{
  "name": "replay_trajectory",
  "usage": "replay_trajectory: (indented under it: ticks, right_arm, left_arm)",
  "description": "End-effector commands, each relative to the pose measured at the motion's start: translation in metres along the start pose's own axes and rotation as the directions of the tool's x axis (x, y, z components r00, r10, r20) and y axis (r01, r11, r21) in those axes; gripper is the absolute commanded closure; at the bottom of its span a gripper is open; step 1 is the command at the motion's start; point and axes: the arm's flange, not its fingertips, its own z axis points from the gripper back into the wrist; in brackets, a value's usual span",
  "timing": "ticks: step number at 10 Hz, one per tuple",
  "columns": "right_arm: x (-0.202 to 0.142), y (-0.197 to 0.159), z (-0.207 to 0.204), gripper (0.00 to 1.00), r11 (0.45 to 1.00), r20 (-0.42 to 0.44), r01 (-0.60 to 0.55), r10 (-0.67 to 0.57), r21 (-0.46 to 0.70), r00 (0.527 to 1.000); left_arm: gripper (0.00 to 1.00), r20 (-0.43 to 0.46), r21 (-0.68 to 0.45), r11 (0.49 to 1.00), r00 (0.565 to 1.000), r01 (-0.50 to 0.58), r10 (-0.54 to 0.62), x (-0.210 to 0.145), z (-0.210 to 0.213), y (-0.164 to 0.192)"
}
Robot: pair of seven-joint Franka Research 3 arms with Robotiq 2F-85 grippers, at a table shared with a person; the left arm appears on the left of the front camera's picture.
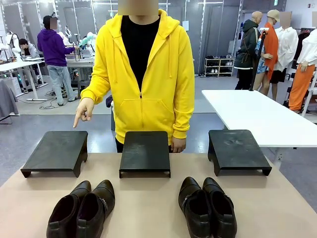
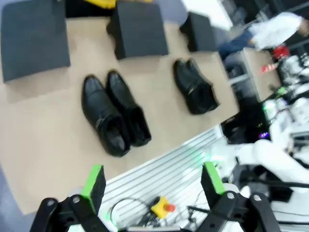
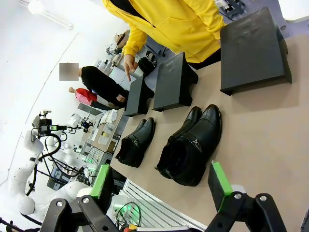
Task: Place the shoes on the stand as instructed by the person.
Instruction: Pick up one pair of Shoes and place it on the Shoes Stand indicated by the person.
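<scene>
Pointing in the front view, the person's hand (image 1: 84, 112) shows you the far-left stand (image 1: 55, 151) — left pair (image 1: 81, 210), right pair (image 1: 207, 208) wait at the table's (image 1: 148, 201) near edge. Left wrist view: left gripper (image 2: 152, 166) gapes empty. Right wrist view: right gripper (image 3: 160, 166) apart too.

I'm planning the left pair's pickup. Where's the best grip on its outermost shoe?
I'd take the outermost shoe at its heel collar from above: one finger inside the upward-facing opening, one on the free outer wall. Its partner crowds the inner side.
</scene>
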Motion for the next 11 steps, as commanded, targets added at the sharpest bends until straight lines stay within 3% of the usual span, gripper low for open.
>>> replay_trajectory:
  ticks: [1,2,4,6,9,11]
  right_arm:
    - [0.003,0.0,0.0,0.0,1.0,-0.001,-0.006,0.006,0.007,1.0]
    - [0.003,0.0,0.0,0.0,1.0,-0.001,-0.006,0.006,0.007,1.0]
    - [0.003,0.0,0.0,0.0,1.0,-0.001,-0.006,0.006,0.007,1.0]
    - [0.003,0.0,0.0,0.0,1.0,-0.001,-0.006,0.006,0.007,1.0]
    - [0.003,0.0,0.0,0.0,1.0,-0.001,-0.006,0.006,0.007,1.0]
    - [0.003,0.0,0.0,0.0,1.0,-0.001,-0.006,0.006,0.007,1.0]
  left_arm:
    - [0.0,-0.155,0.153,0.984,0.985,0.095,-0.071,0.018,-0.034,-0.037]
    - [0.0,-0.242,0.178,0.978,0.968,0.109,-0.064,0.021,-0.059,-0.06]
    - [0.0,-0.329,0.254,0.96,0.944,0.115,-0.026,0.015,-0.107,-0.099]
    - [0.0,-0.322,0.386,0.917,0.946,0.101,0.032,0.006,-0.154,-0.111]
    - [0.0,-0.27,0.45,0.893,0.952,-0.008,0.145,-0.016,-0.215,-0.103]
    - [0.0,-0.266,0.464,0.886,0.953,-0.003,0.143,-0.032,-0.241,-0.09]
